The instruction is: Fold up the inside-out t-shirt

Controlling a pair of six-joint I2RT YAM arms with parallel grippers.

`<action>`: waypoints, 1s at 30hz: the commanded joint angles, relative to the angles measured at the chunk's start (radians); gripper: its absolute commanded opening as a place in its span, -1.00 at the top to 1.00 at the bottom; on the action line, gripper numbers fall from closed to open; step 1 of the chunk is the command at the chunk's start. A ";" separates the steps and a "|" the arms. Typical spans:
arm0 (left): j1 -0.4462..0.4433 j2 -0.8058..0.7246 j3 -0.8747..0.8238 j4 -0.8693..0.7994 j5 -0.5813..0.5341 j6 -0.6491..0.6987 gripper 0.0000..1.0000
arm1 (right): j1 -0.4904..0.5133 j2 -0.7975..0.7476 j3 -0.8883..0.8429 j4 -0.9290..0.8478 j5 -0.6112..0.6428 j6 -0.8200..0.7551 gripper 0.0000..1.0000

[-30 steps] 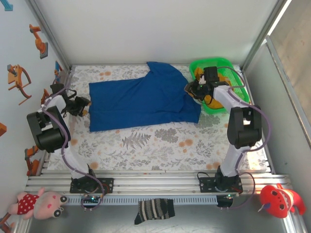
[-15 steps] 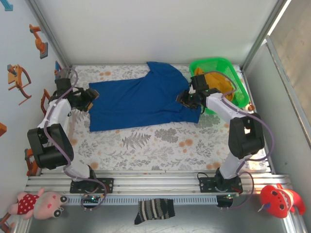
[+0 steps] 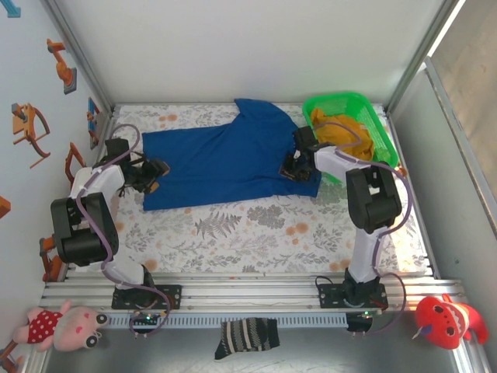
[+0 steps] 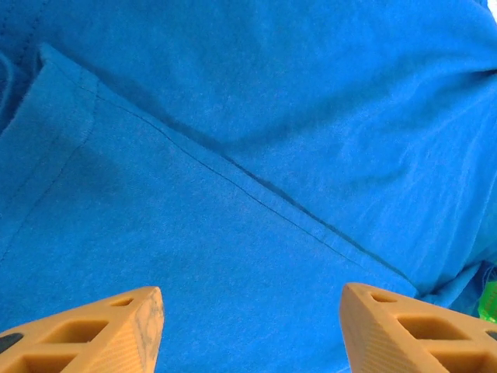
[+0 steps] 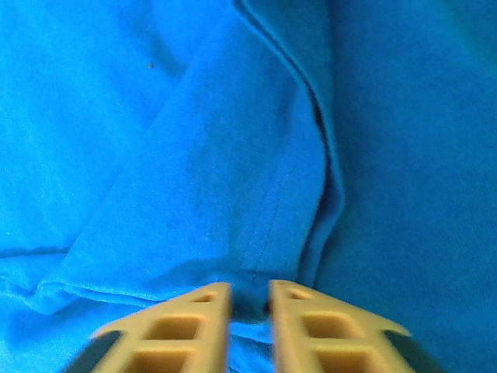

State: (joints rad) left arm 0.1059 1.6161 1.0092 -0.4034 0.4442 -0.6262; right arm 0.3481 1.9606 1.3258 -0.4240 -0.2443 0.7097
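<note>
Mostly blue t-shirt (image 3: 225, 163) up close, L tool (image 4: 250, 303) spread wide, R tool (image 5: 250, 294) pinching hem fold, both cropped.

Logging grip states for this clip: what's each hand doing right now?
Left hand: open over the blue t-shirt, holding nothing.
Right hand: closed on a fold of the t-shirt.

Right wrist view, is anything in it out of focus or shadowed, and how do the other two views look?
Right wrist view: the t-shirt hem stitching is sharp, the right fingers are soft at the bottom edge, and a dark shadow sits in the fold. Left wrist view: even light, crisp seam, left fingers slightly soft. Top external view: a blown-out strip at the upper right.
</note>
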 commanded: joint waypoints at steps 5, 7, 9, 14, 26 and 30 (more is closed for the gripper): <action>-0.005 0.004 0.003 0.015 0.004 -0.016 -0.21 | 0.005 -0.006 0.043 0.017 -0.018 0.030 1.00; -0.005 0.002 0.006 0.017 0.010 -0.017 -0.21 | 0.006 -0.020 0.062 0.028 -0.035 0.041 1.00; -0.005 -0.002 0.008 0.018 0.013 -0.018 -0.20 | 0.006 -0.019 0.096 0.030 -0.048 0.049 1.00; -0.005 0.001 0.012 0.021 0.019 -0.023 -0.20 | 0.005 0.060 0.244 0.014 -0.086 0.074 1.00; -0.005 0.005 0.035 0.012 0.017 -0.026 -0.20 | 0.003 0.002 0.264 0.123 -0.186 -0.021 0.14; 0.020 -0.063 0.024 -0.042 -0.015 -0.034 -0.22 | -0.009 -0.198 0.078 -0.001 -0.023 -0.070 0.14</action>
State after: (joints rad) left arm 0.1078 1.6146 1.0153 -0.3882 0.4477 -0.6514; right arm 0.3473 1.9167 1.4742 -0.3477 -0.3828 0.7033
